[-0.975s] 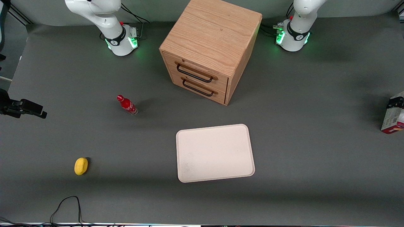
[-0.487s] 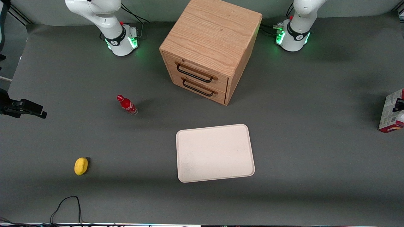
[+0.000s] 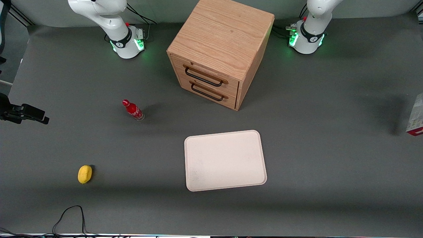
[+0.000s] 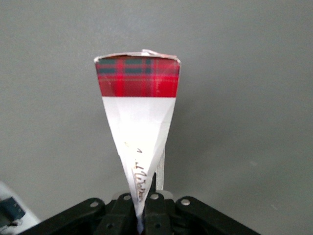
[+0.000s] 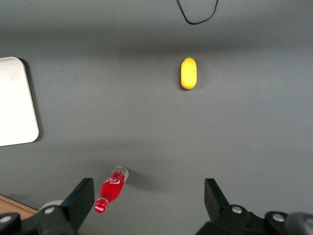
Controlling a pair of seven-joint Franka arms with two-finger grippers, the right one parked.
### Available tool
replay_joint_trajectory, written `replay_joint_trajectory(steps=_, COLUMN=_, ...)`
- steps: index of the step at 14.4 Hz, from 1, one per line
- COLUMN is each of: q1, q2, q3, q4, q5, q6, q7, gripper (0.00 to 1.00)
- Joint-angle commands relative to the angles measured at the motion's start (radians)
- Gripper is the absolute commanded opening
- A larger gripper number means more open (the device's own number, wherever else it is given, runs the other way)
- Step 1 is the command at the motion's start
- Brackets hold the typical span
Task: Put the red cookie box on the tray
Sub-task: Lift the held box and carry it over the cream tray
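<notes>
Carrying step: claw [image 4: 142, 215] clenched on red cookie box [image 4: 139, 127], aloft at the counter's [image 3: 330, 165] working-arm end. Next: swing toward tray [image 3: 225, 161], at 9 o'clock, then lower.

Even, soft overhead light fills every view, without glare. On the grey table [image 3: 330, 99] lie broad faint shadow bands and a dark blot near the red cookie box [image 3: 417, 119]. The gripper [image 4: 144, 208] and the box's near end look blurred; green base lights glow.
</notes>
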Motion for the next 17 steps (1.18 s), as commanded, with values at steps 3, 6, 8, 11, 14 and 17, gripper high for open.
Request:
replay_joint_trajectory(steps=3, q1=-0.091, q2=-0.162, q3=0.009, q4=0.160, q5=0.021, q6=-0.372, q7=-0.087, gripper=0.00)
replay_joint_trajectory(steps=6, q1=-0.151, q2=-0.171, q3=0.009, q4=0.349, q5=0.059, q6=-0.600, q7=-0.148, gripper=0.00)
replay_joint_trajectory(steps=8, q1=-0.193, q2=-0.171, q3=0.009, q4=0.415, q5=0.060, q6=-0.694, q7=-0.211, gripper=0.00)
replay_joint_trajectory(steps=11, q1=-0.268, q2=-0.180, q3=0.002, q4=0.421, q5=0.051, q6=-0.750, q7=-0.339, gripper=0.00)
replay_joint_trajectory(steps=14, q1=-0.407, q2=-0.182, q3=-0.011, q4=0.421, q5=0.036, q6=-0.805, q7=-0.583, gripper=0.00)
replay_joint_trajectory(steps=17, q1=-0.519, q2=-0.166, q3=-0.094, q4=0.421, q5=-0.004, q6=-0.796, q7=-0.836, gripper=0.00)
